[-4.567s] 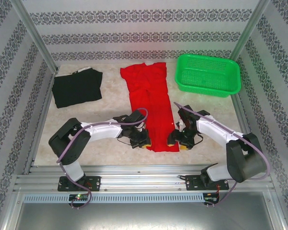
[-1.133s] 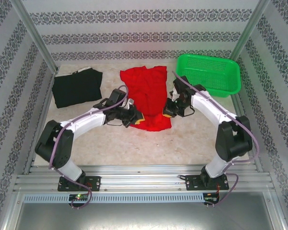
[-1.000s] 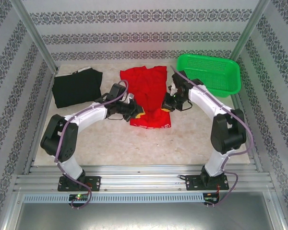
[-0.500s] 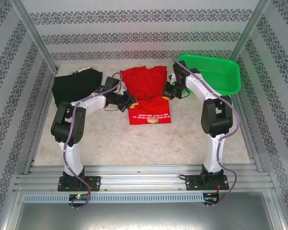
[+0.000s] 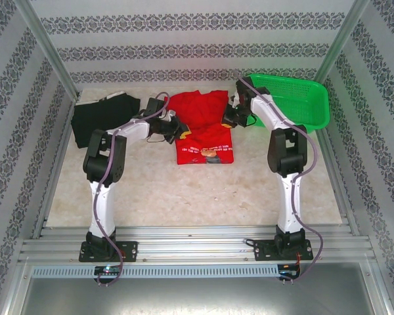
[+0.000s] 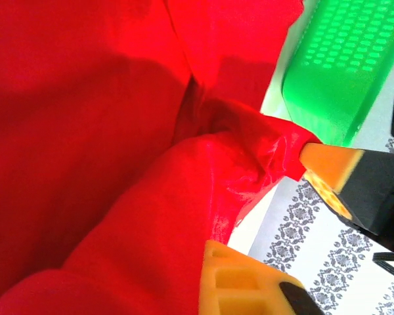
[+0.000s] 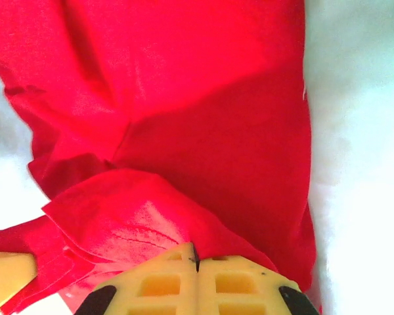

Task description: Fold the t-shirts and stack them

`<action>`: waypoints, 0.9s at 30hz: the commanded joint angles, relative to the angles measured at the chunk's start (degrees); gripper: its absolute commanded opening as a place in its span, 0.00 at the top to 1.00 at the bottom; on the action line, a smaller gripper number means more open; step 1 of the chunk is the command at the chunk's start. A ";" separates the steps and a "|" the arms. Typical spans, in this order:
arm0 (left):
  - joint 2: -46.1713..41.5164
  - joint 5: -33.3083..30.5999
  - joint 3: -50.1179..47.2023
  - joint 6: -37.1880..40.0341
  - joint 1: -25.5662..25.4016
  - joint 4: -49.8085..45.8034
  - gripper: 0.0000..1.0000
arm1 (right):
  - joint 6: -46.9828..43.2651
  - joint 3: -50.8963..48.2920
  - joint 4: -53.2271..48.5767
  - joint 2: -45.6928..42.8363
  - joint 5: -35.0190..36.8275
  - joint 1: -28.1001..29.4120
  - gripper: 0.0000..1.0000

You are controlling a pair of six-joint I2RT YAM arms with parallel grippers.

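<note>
Two shirts (image 5: 203, 134) (image 5: 105, 117) overhead, black one included

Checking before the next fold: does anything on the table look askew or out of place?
Nothing stands out. The red shirt lies folded back on itself mid-table, print up, the black shirt lies flat at far left, and the green basket sits upright.

Not much to read here tbh. The only lettering is on the bright red cloth t-shirt (image 5: 204, 134): in the overhead view, the folded-over front flap has a couple of thin lines of pale print (image 5: 204, 149) running across it, above a small brown picture (image 5: 211, 156). It's way too tiny and blurry to make out a single word. The wrist views show plain red fabric with no writing on it.
</note>
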 commanded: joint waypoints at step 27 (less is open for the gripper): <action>-22.88 -8.00 -17.44 12.64 0.08 -13.28 0.20 | 1.84 -37.56 12.09 -31.68 -5.06 -2.74 0.37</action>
